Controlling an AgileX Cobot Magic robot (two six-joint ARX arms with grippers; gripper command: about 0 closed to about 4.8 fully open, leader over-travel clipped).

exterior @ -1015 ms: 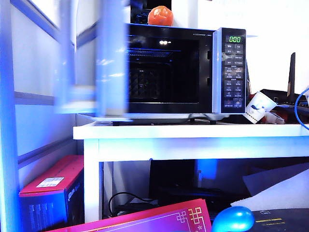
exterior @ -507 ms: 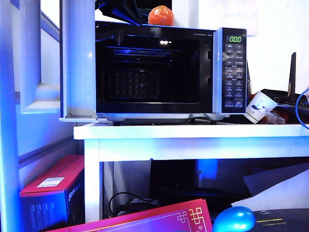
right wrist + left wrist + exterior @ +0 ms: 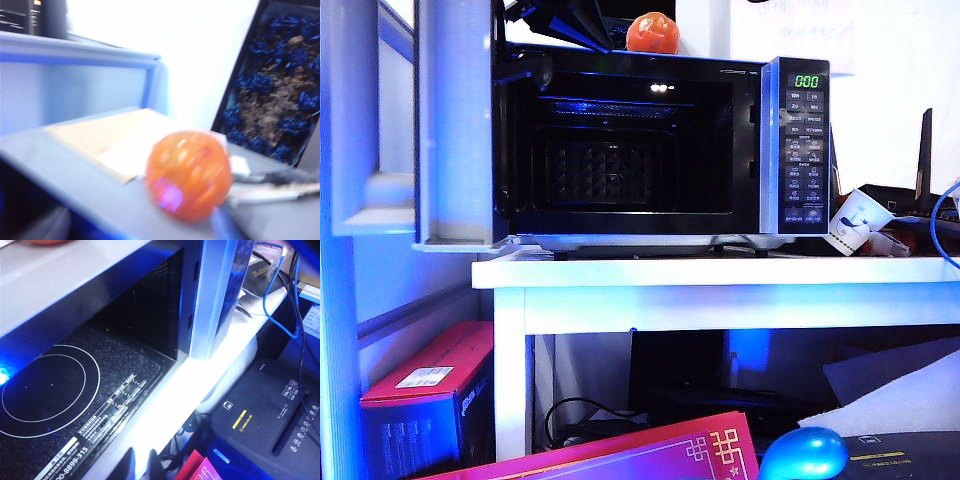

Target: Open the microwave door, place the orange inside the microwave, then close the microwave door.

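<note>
Quickly, front of the exterior view: glossy blue rounded object (image 3: 803,453) and pink boxes, not task items. Next back, the white tabletop (image 3: 720,272) carries the boxy black microwave (image 3: 798,140). Its door (image 3: 455,130), pale edge showing, stands wide open on the left, so the opening step looks done.

The left hand (image 3: 141,467) hangs at the open mouth by the door side, looking onto the speckled black cavity floor (image 3: 75,390). Only two dark fingertips show, close together with nothing between; I cannot tell if they are fully pressed together.

The small round bright orange (image 3: 652,32) sits on the microwave roof, toward the back, untouched. The right hand is up there close to it, spread, holding nothing.

Step in hand, I judge: grasp the orange. Centre the fingers either side of the widest part and close gently, since it can roll.

Hard to read: the right wrist view is motion-blurred and its fingers are barely in frame. The left arm is cut off at the top edge.
</note>
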